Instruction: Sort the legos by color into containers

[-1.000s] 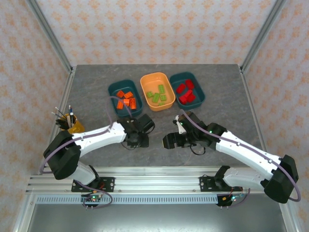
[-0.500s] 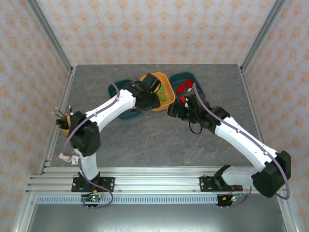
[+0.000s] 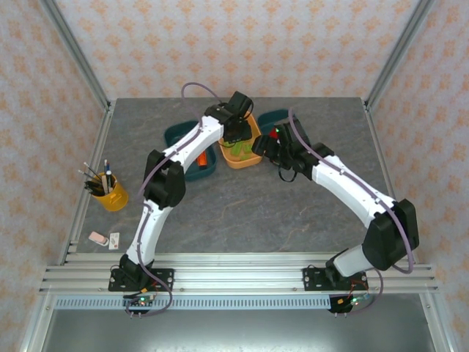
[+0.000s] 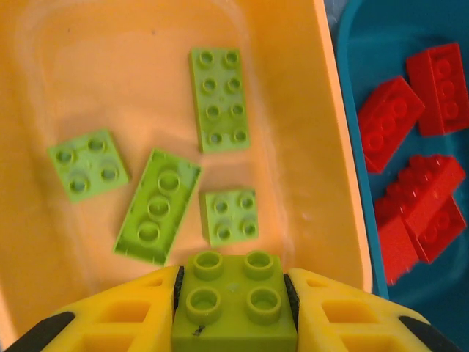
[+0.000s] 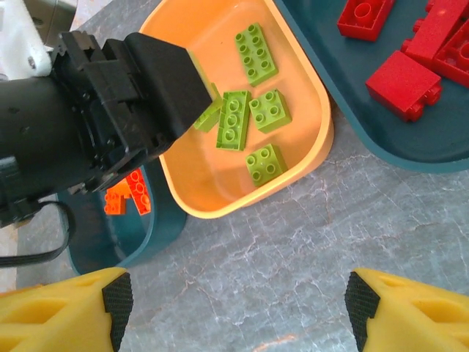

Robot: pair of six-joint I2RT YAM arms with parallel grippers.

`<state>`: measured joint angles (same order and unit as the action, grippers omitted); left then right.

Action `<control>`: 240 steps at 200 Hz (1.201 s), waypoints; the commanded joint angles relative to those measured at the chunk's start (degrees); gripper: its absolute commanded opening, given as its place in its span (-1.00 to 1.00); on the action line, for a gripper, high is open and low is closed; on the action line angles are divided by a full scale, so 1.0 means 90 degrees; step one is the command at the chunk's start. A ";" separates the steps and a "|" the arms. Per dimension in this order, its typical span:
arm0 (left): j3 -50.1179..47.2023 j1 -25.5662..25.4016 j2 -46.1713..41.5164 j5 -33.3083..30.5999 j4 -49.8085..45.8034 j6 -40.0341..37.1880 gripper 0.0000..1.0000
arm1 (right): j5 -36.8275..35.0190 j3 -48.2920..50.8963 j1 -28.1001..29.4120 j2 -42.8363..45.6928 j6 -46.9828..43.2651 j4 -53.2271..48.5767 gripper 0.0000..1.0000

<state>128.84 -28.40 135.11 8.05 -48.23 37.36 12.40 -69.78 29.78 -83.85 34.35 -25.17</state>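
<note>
Bench (image 5: 293,242) space near the orange tray (image 5: 220,209) is overhung by the right hand (image 5: 234,308), spread open and empty. Five lime legos (image 4: 220,99) are laid inside that tray, and above it a sixth lime lego (image 4: 234,304) is gripped by the left hand (image 4: 234,290).

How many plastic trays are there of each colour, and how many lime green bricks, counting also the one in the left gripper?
Dark teal rounded plastic trays: 2
Orange rounded plastic tray: 1
Lime green plastic bricks lying in the orange tray: 5
Lime green plastic brick held by the left gripper: 1
Total: 9
</note>
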 commanded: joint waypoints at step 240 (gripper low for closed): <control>0.1649 0.0536 -0.0184 -0.0460 -0.0801 -0.0068 0.37 | -0.0635 0.0063 -0.0485 0.0973 -0.0535 -0.0568 0.73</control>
<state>147.28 -23.53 146.04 5.96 -51.35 37.47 13.67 -68.45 25.56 -79.72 33.56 -25.52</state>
